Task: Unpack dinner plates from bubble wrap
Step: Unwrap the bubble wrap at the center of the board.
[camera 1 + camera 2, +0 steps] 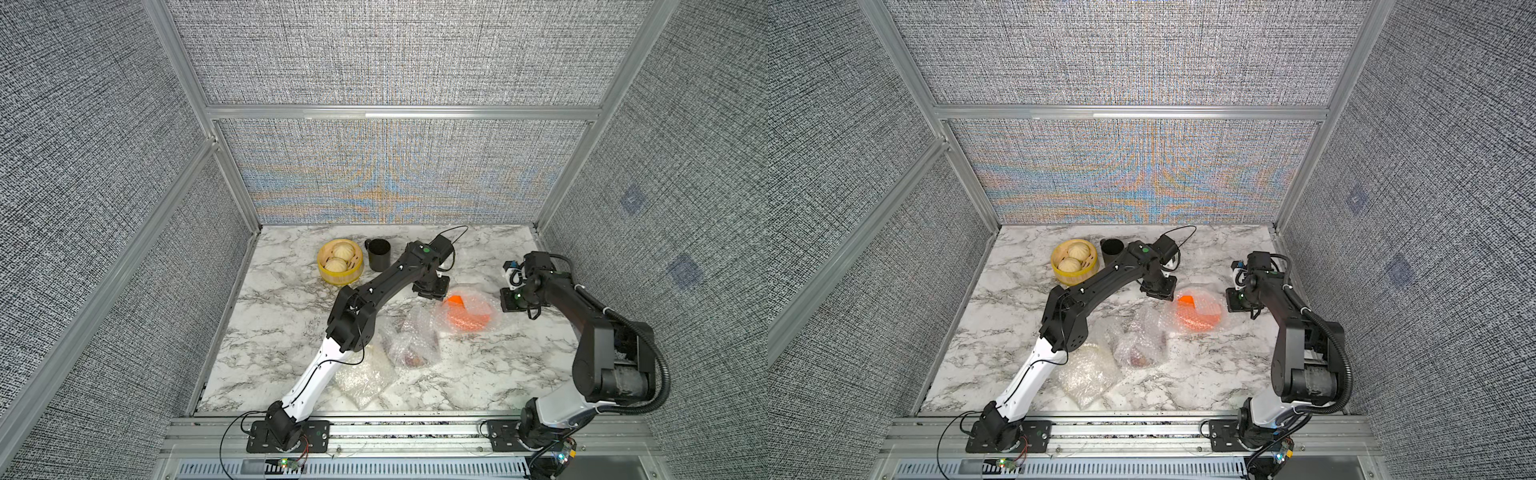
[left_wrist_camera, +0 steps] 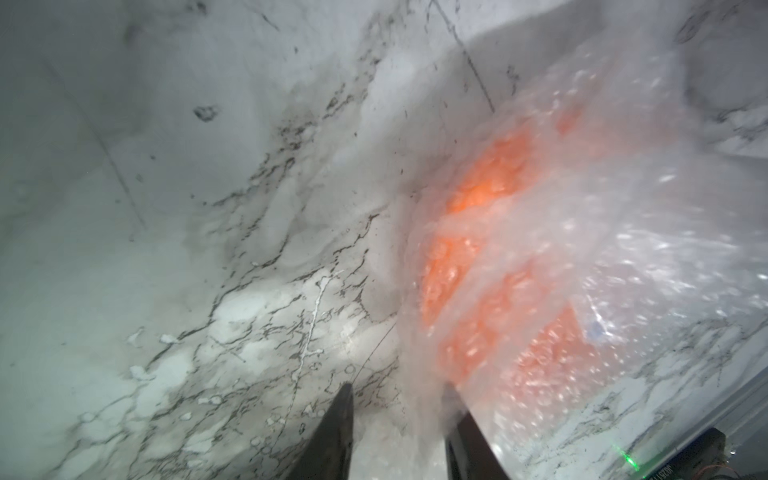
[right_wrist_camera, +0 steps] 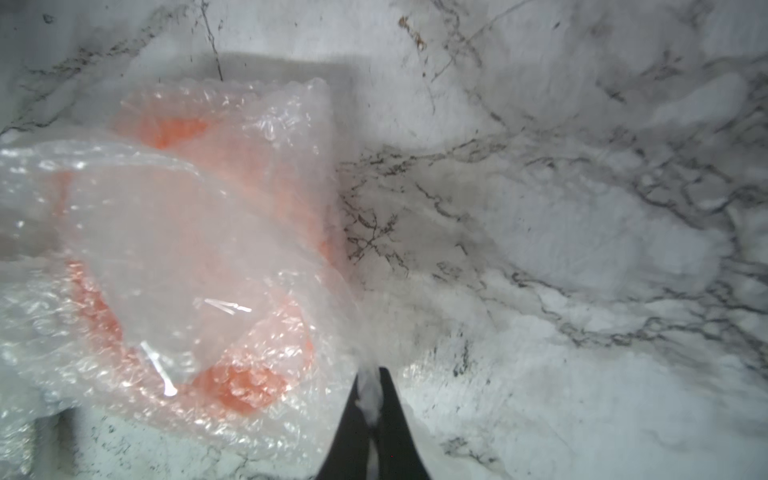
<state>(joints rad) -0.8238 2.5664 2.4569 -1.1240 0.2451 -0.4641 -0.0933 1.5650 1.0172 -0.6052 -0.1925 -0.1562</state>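
So the marble table (image 1: 291,316) has three bundles on it and none of the plates is out yet, so I'd call this the very start of the job. Furthest along is the orange plate (image 1: 467,320) toward the right side. Its bubble wrap (image 1: 473,296) is loose and a wedge of bare orange shows at one edge, but most of the sheet lies over it. Both grippers are on that one. The right gripper (image 3: 374,374) is clamped tight on a pinch of the wrap's outer edge. The left gripper (image 2: 398,388) sits at the opposite edge, jaws a narrow gap apart with wrap running down between them, and I can't tell if it actually has hold. Nearer the front, the middle bundle (image 1: 411,340) is fully wrapped with something dark red showing through. The flat whitish bundle (image 1: 363,378) closest to the front edge hides whatever's in it. Three unwraps left by my count. At the back, the yellow steamer basket (image 1: 332,277) holds two pale buns (image 1: 343,250). The black mug (image 1: 378,254) just beside it is dark inside, so no idea if it's empty.
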